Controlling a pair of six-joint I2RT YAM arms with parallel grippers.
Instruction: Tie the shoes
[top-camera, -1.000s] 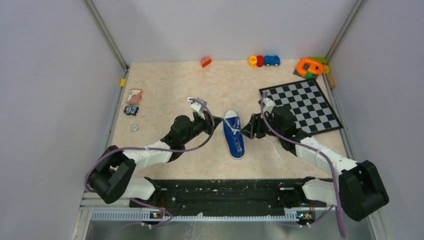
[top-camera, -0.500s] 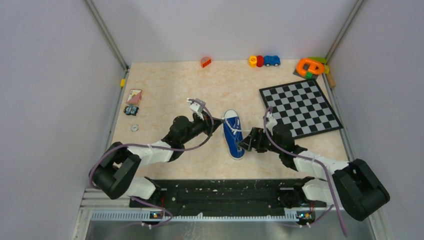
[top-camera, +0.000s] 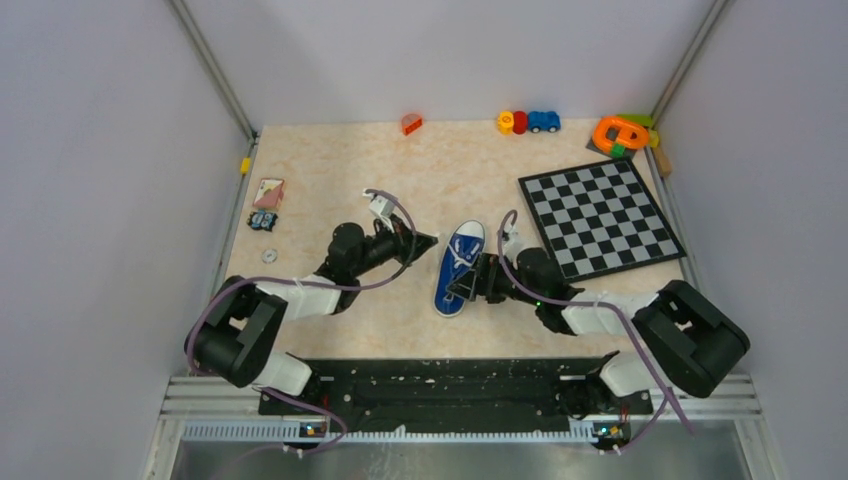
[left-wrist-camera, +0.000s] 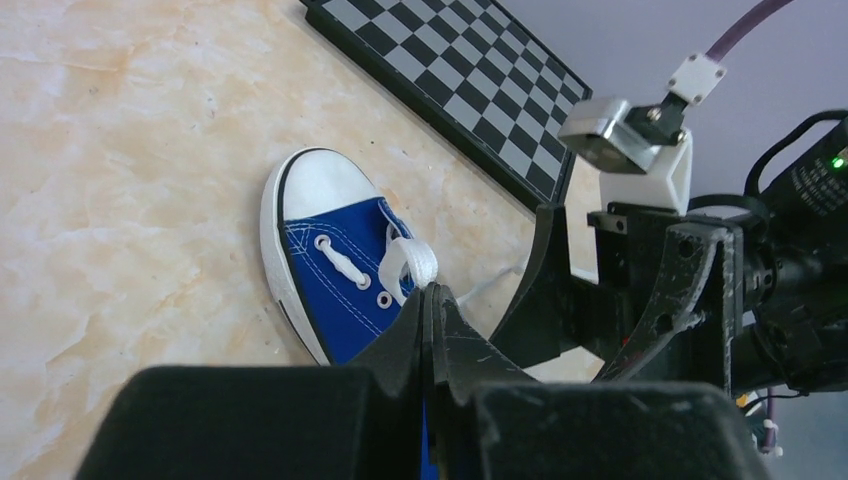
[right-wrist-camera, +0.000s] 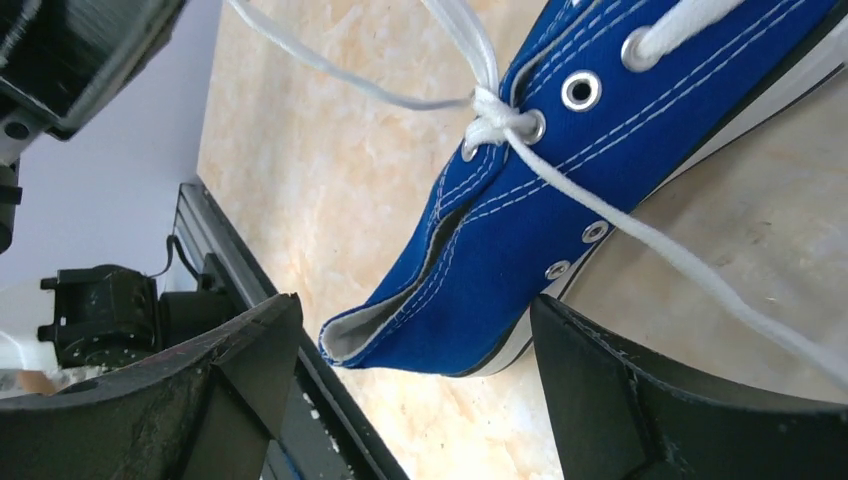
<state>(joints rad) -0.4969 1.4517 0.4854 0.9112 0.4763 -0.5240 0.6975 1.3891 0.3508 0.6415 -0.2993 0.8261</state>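
The blue shoe (top-camera: 460, 268) lies tilted on the table, white toe cap to the back right and heel to the near left. My left gripper (top-camera: 432, 240) is just left of it and shut on a loop of white lace (left-wrist-camera: 415, 262) that rises from the eyelets; the tips (left-wrist-camera: 432, 292) pinch it tight. My right gripper (top-camera: 463, 287) is at the shoe's right side, wide open. In the right wrist view the heel of the shoe (right-wrist-camera: 600, 170) sits between and just beyond my right gripper (right-wrist-camera: 415, 305). A loose lace end (right-wrist-camera: 700, 270) trails off over the sole.
A checkered board (top-camera: 600, 215) lies at the right, behind the right arm. Small toys line the back edge: a red block (top-camera: 411, 123), a toy car train (top-camera: 528, 122), an orange ring (top-camera: 620, 132). A card (top-camera: 268, 192) and a washer (top-camera: 269, 256) lie at the left.
The right gripper has opened wide and slid toward the near left, down to the shoe's heel. The shoe has swung, its heel going left. The left gripper keeps the lace.
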